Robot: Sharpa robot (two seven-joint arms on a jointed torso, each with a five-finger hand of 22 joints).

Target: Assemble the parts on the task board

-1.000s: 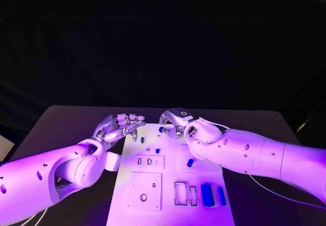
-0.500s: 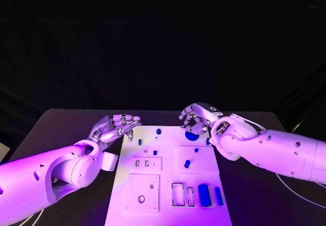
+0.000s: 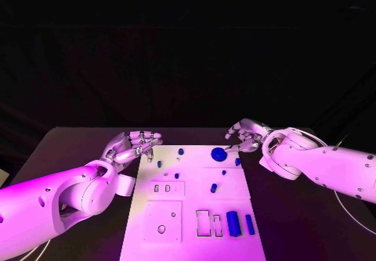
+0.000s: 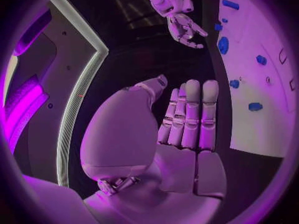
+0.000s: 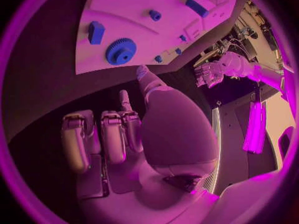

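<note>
Risk: the blue gear (image 3: 218, 154) lies flat near the far right corner of the task board (image 3: 196, 217), and a skewed approach by the right hand (image 3: 246, 136) could push it off the edge onto the bench (image 3: 78, 147). The right hand hangs just beside the gear, past the board's right edge, fingers curled and holding nothing. The left hand (image 3: 133, 145), at the board's far left edge, is also empty with fingers curled in.

The two hands, left hand (image 3: 135, 143) and right hand (image 3: 246, 136), are sitting at the far corners of the task board (image 3: 193, 217). Small parts, like the round gear (image 3: 218, 154), are lying in the way between them. The near side is lying open.
</note>
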